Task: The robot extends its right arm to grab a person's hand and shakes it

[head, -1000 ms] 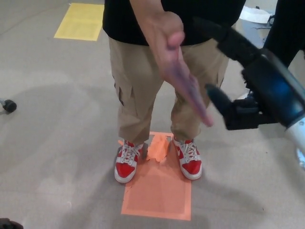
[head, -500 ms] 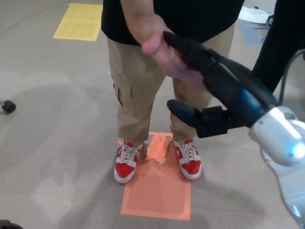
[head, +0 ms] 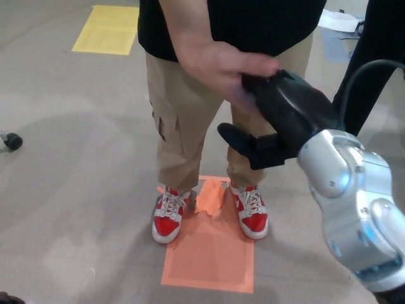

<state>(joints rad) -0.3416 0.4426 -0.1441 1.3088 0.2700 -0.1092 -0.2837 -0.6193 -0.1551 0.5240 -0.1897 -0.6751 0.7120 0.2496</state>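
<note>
Right now, contact: the robot's right hand (head: 278,120) is up against the person's hand (head: 224,66), in front of the person's waist, above the floor.
Right hand state: black fingers (head: 288,104) lie along the underside of the person's palm, thumb (head: 237,139) juts out below and to the left, apart from it. Wrapped partway, I'd call it, not clamped; a full grip isn't visible.
Person's hand: coming in from the top, fingers curled over the top of the black hand, knuckles facing the camera.
Left hand: just showing at the bottom-left corner of the picture.
Step in hand: my read is the clasp is being made, the shake itself not clearly under way.
Risk one: thumb hanging loose below means the hold may slip once the arm pumps up and down.
Risk two: closing too firmly could pinch the person's fingers, since they sit right over the black knuckles.
Risk three: the silver wrist joint (head: 335,168) is close to the person's body; a wide swing could bump the khaki trousers (head: 183,120).
Footing: red and white shoes (head: 168,218) planted at the top of an orange floor mat (head: 212,253).
Containers: none to see, nothing holding anything.
</note>
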